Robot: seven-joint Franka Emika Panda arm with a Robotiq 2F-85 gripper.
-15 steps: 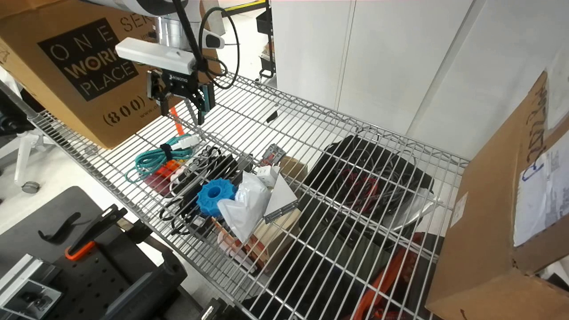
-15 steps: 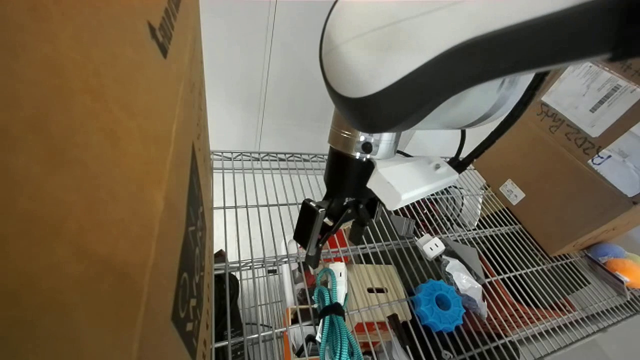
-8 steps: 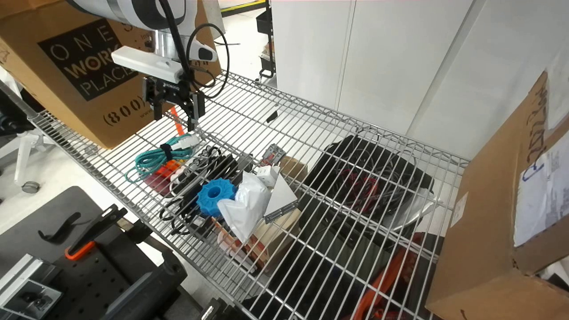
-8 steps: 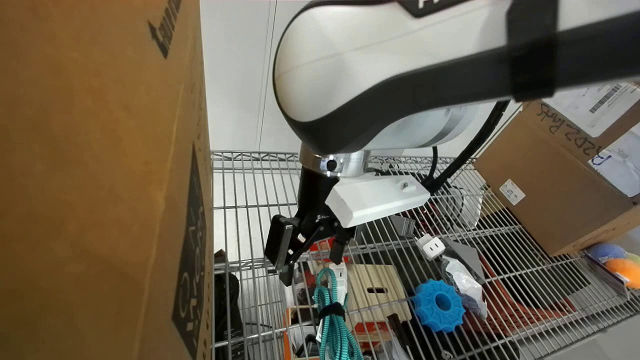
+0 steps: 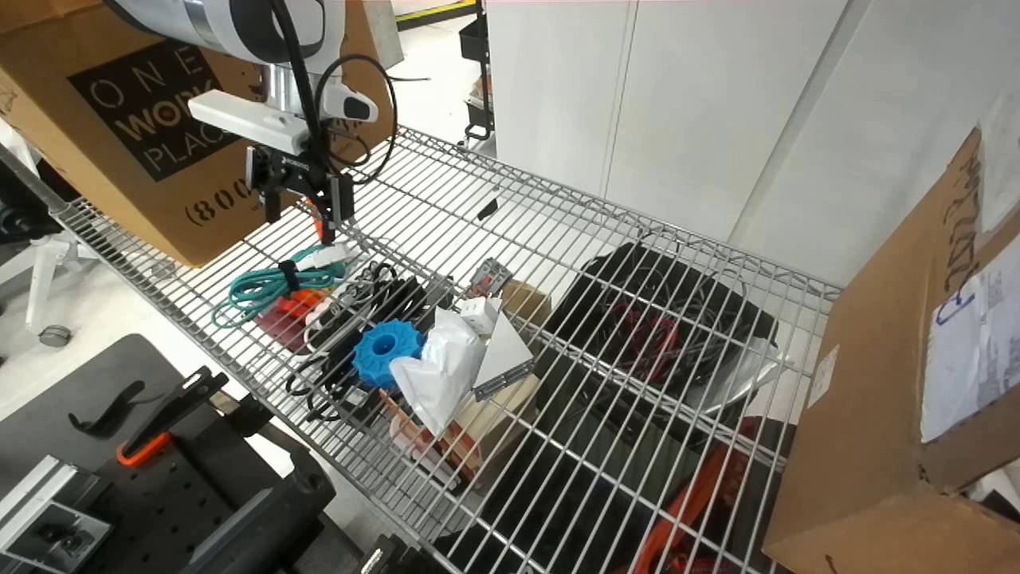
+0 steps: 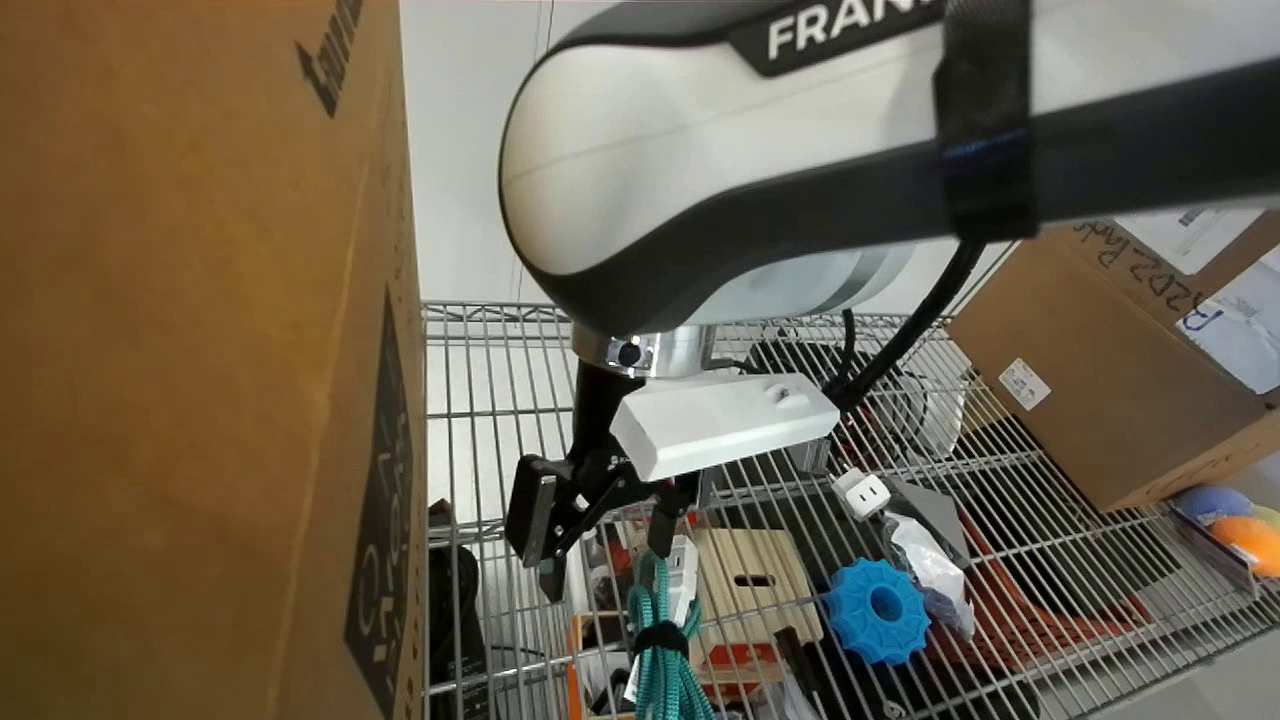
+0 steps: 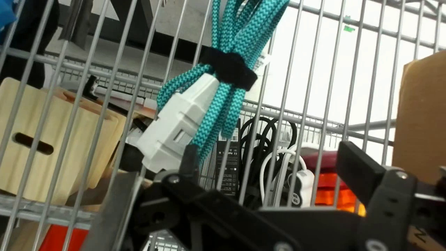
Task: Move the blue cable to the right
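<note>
The blue cable, a teal braided cord bundle (image 5: pixel 263 287) bound with a black strap, lies on the wire shelf beside the large box. It also shows in an exterior view (image 6: pixel 668 690) and at the top middle of the wrist view (image 7: pixel 256 31). A white plug (image 7: pixel 177 129) sits at its near end. My gripper (image 5: pixel 300 223) is open and empty, just above the plug end; it also shows in an exterior view (image 6: pixel 605 560). In the wrist view, the gripper's (image 7: pixel 270 153) left finger overlaps the cable's looped end. I cannot tell whether they touch.
A cardboard box (image 5: pixel 159 135) stands close beside the gripper. A sky-blue plastic wheel (image 6: pixel 877 612), a white plastic bag (image 5: pixel 438 371) and a white adapter (image 6: pixel 862 494) lie on the wire shelf (image 5: pixel 621 213). Another box (image 5: pixel 861 399) stands at the far end.
My gripper has moved down and toward the large box, to the cable's plug end. The cable has shifted slightly, leftward in an exterior view, within the last half second. The gripper has stayed open.
</note>
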